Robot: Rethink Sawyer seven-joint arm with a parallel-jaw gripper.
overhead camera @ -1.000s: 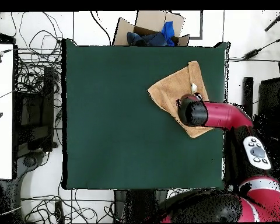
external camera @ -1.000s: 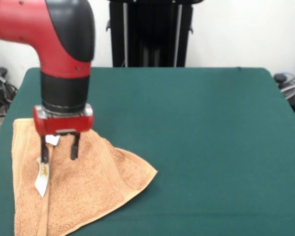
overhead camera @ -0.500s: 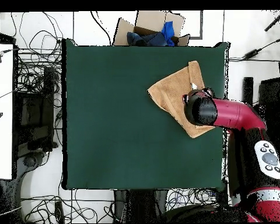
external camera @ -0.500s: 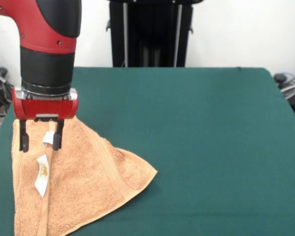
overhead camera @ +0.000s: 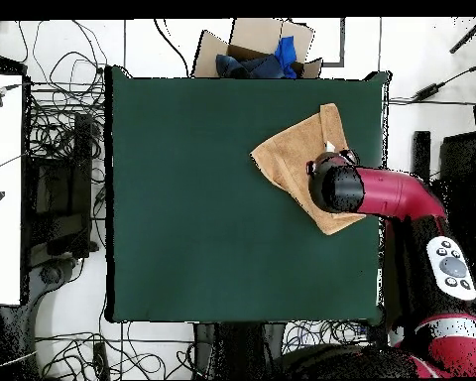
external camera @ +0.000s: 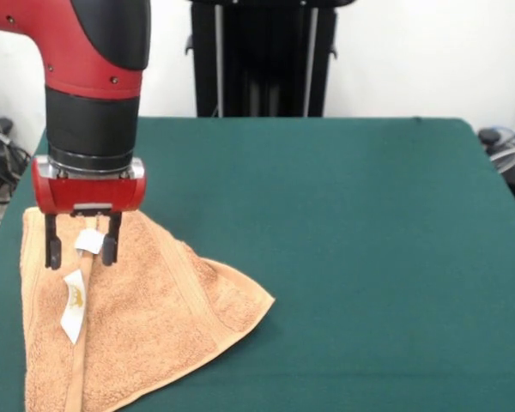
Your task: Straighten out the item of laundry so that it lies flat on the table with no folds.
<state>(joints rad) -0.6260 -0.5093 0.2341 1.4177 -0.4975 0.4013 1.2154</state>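
So we see the gripper (external camera: pixel 81 251) open, its two dark fingers (external camera: pixel 52 253) spread apart and pointing straight down over the towel (external camera: pixel 146 318), holding nothing. A small white tag (external camera: pixel 89 242) sits between the fingers, and we can't tell if the tips touch the cloth. A second, longer white label (external camera: pixel 73 305) lies just below, along a flat woven band of the towel. We note the towel is folded into a rough triangle, one point toward the middle of the table (external camera: pixel 343 240), one straight edge along the table's left side in the front view, and its near end cut off by the bottom of the picture. From overhead, the towel (overhead camera: pixel 287 159) lies near a table (overhead camera: pixel 202 198) corner, by the right edge, with the red arm (overhead camera: pixel 396 193) reaching over it from the right. Beyond the table's top edge sits a cardboard box (overhead camera: pixel 257 45) with blue stuff in it, cables all around on the floor.
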